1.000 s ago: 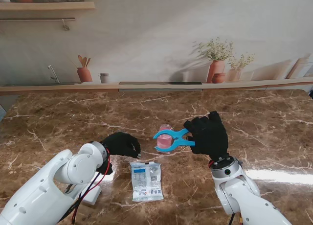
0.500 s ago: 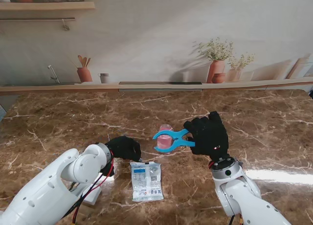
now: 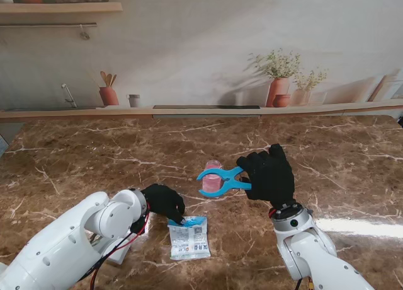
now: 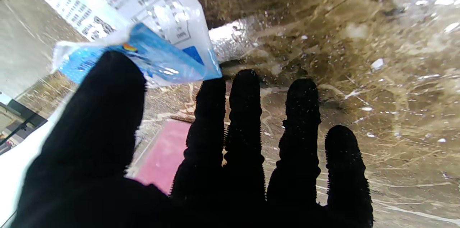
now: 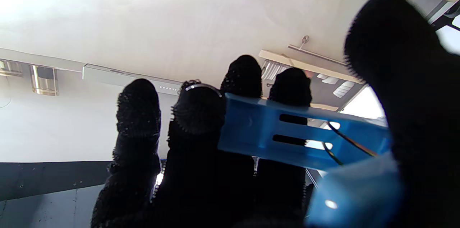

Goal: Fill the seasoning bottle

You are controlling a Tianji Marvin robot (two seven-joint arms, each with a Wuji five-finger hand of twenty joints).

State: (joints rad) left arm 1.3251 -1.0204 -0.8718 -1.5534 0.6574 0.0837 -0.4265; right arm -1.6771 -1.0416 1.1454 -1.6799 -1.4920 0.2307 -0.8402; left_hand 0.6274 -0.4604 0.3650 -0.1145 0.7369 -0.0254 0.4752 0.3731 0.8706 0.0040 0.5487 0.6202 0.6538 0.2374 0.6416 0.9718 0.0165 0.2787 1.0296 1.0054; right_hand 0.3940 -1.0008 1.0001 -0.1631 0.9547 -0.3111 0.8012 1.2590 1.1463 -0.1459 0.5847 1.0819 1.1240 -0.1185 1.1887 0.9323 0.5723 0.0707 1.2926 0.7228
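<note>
Your left hand point(image 3: 165, 202) pinches the white-and-blue plastic seasoning packet point(image 3: 189, 237) by its far corner; your right hand point(image 3: 269, 174) grips the blue plastic clamp point(image 3: 221, 178) in the air; the pink seasoning bottle point(image 3: 212, 179) is beyond the packet.

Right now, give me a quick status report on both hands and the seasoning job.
Left hand pinching corner of seasoning packet on table. Right hand shut on blue clip, clip held above table. Nothing between packet and bottle.
</note>
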